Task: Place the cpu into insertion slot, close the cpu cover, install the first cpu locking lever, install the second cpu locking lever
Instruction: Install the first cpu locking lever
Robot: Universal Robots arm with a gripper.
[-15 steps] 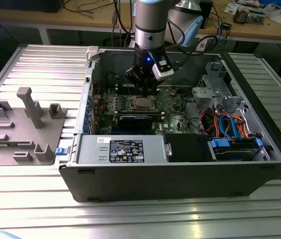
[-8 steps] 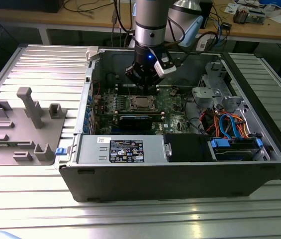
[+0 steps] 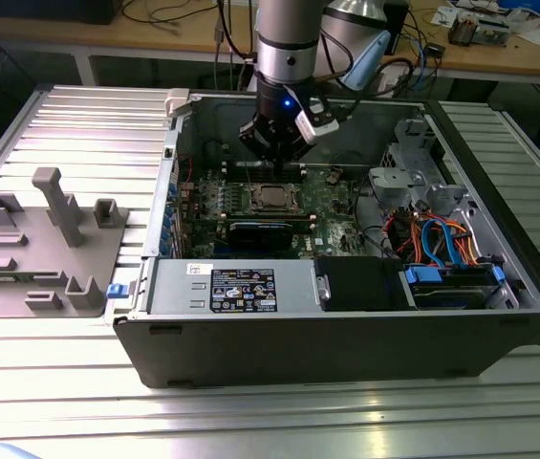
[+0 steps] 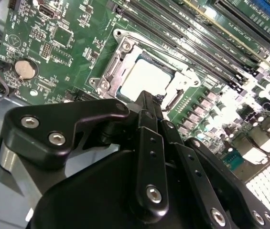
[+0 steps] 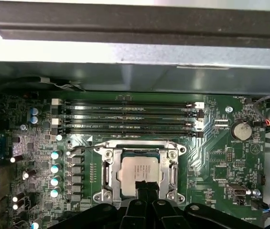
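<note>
The black fingers (image 5: pixel 142 188) stand close together, holding nothing, their tips at the edge of the flat silver-grey square cpu (image 5: pixel 135 169). The thin silver metal cpu cover (image 5: pixel 172 175) lies flat around it.

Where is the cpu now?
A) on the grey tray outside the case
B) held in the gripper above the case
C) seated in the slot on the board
C: in the first wrist view the cpu lies flat inside the slot.
</note>
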